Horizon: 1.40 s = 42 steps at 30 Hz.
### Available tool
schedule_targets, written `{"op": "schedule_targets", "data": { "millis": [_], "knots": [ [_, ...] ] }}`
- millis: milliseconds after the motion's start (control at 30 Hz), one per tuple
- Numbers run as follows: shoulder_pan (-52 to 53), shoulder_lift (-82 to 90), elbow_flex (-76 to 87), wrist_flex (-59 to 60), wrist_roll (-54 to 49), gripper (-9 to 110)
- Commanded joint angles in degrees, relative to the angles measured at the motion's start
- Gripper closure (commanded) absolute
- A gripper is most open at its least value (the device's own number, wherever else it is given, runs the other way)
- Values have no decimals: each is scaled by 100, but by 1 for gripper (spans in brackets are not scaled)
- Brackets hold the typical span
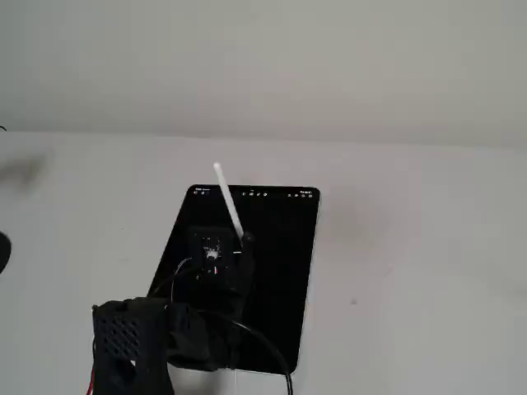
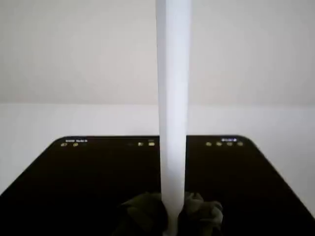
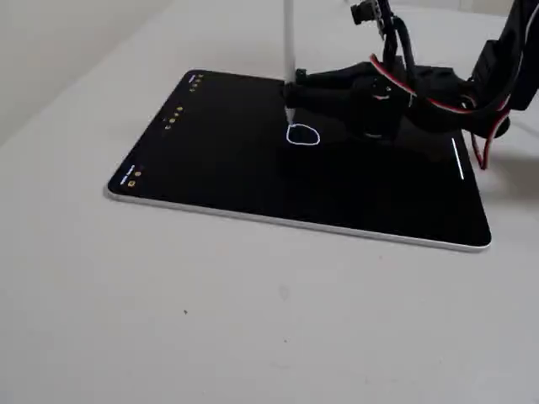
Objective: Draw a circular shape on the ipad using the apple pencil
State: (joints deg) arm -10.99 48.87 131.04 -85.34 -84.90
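Fixed view: my gripper (image 1: 239, 240) pinches the apple pencil (image 1: 227, 200) low over the ipad (image 1: 280, 271). Wrist view: pencil upright, slick and light; keep the low grip. Other fixed view: tip at the circular shape (image 3: 303, 135) mid-screen, ipad flat on the bench (image 3: 253, 320).

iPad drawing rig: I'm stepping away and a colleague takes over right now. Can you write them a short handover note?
Gripper: shut on the apple pencil, held about upright over the ipad, which lies flat on the table.
Pencil tip sits at the top edge of the circular shape, near mid-screen.
Done: a small white loop shows on the screen and looks closed.
Left: probably only lifting the tip off; whether it touches the glass now is unclear.
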Motion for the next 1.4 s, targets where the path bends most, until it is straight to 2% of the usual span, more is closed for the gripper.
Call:
{"op": "schedule_targets", "data": {
  "millis": [0,167,267,400,500,667,867,1100,1233,1367],
  "knots": [
    [-88,-18,-141,-53,-105,102],
    [-35,105,-79,0,-123,102],
    [0,1002,387,448,193,102],
    [237,3621,809,2654,1942,102],
    [299,5238,439,4588,3305,102],
    [404,6820,-888,7998,5379,102],
    [694,8833,-896,10564,7198,102],
    [932,11391,-290,13201,8314,102],
    [984,12771,88,14309,8358,102],
    [1099,13658,536,14845,8332,102]
  ]
}}
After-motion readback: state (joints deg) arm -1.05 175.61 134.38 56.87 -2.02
